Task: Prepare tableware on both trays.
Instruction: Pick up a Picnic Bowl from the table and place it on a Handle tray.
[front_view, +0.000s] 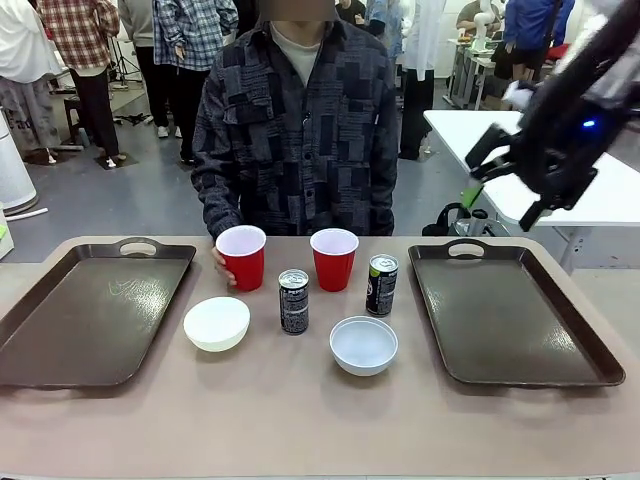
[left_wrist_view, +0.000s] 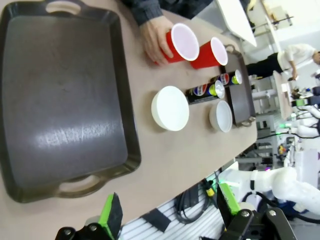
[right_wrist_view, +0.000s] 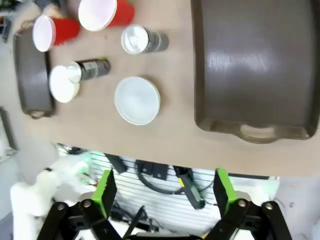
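Red cups (front_view: 333, 258), bowls (front_view: 363, 344) and cans (front_view: 293, 301) stand clustered mid-table between the two bare trays (front_view: 510, 320), nothing loaded yet. A person's hand (front_view: 218, 264) touches one cup. Left gripper (left_wrist_view: 170, 205) and right gripper (right_wrist_view: 164, 182) hover spread and empty. The risk: reaching into that tight cluster could topple a slim can or bump the hand.

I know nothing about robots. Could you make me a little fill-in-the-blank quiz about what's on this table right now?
The drink cans stand ____ the two trays.
The person's hand touches a ____ cup.
The white bowls number ____.
The robot's right hand has its fingers ____.
Missing words: between; red; two; open.
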